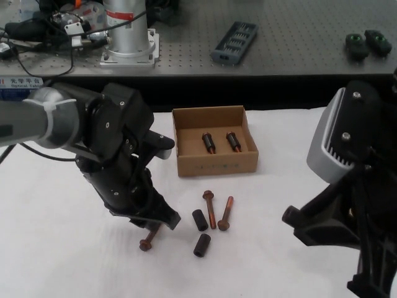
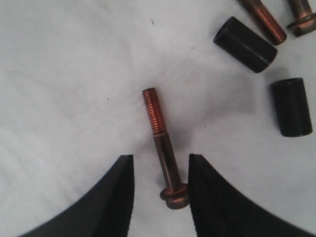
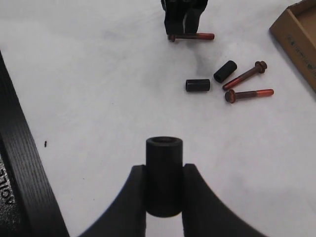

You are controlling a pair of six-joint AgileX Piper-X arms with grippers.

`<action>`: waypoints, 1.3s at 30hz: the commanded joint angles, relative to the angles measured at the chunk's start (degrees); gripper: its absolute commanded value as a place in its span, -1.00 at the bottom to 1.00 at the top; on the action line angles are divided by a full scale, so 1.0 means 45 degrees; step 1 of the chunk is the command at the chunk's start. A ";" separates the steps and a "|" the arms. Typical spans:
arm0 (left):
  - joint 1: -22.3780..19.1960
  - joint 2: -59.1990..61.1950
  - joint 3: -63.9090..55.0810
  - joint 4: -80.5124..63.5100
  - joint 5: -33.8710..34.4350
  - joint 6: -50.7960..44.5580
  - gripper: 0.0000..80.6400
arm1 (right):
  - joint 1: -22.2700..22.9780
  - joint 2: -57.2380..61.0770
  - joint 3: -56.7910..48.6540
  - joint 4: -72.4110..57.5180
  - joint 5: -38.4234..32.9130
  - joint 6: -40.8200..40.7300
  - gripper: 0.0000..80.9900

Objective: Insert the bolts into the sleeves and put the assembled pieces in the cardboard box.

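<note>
A copper bolt lies flat on the white cloth between the fingers of my left gripper, which is open around its head end; one finger is at the bolt's head and the other stands apart from it. In the high view this bolt pokes out under the left gripper. My right gripper is shut on a black sleeve, held tilted above the cloth. Two loose sleeves and two loose bolts lie in front of the cardboard box, which holds two assembled pieces.
The right arm fills the near right corner. Behind the cloth is a perforated bench with a metal post base, a black rack and cables. Open cloth lies near left and between the arms.
</note>
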 commanded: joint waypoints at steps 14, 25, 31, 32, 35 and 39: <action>-0.0035 0.1219 -0.0152 0.0380 0.0684 -0.0163 -0.32 | 0.0002 -0.0102 0.0378 -0.0375 -0.0216 -0.0008 -0.94; -0.0035 0.1455 -0.0152 0.0355 0.0426 0.1872 -0.98 | 0.0002 -0.0102 0.0378 -0.0375 -0.0216 -0.0008 -0.94; -0.0035 0.1455 -0.0152 0.0457 -0.0132 0.8391 -0.99 | 0.0002 -0.0102 0.0370 -0.0375 -0.0216 -0.0070 -0.94; -0.0035 0.1455 -0.0152 0.0457 -0.0186 0.9921 -0.99 | 0.0002 -0.0102 0.0370 -0.0375 -0.0216 -0.0070 -0.94; -0.0035 0.1455 -0.0152 0.0457 -0.0063 1.3630 -0.99 | 0.0002 -0.0102 0.0370 -0.0375 -0.0216 -0.0659 -0.94; -0.0035 0.1455 -0.0152 0.0848 0.0345 1.6948 -0.99 | 0.0002 -0.0102 0.0370 -0.0616 -0.0216 -0.1385 -0.94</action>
